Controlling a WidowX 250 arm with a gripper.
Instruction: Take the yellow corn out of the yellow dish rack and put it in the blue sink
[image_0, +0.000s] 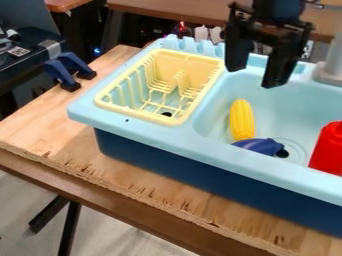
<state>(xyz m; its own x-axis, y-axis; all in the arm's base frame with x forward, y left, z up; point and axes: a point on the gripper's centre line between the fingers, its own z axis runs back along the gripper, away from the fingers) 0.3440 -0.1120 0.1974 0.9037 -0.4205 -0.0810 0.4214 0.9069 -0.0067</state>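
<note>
End effector (254, 76) spread wide, empty, above sink basin (297, 102); toy corn (242, 120), blue toy (259, 146), red bottle (328, 149) inside basin; yellow dish rack (127, 113) beside basin.

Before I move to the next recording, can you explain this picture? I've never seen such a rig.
You're looking down at a slant from a fixed camera. The black machine at the top is a robot arm; its pincer hangs open over a light-blue toy sink, holding nothing. In the basin are a yellow toy corn cob, a dark-blue item by its near end and, at the right, a red object. A yellow dish rack sits beside the basin. Everything stands on a wooden board.
</note>
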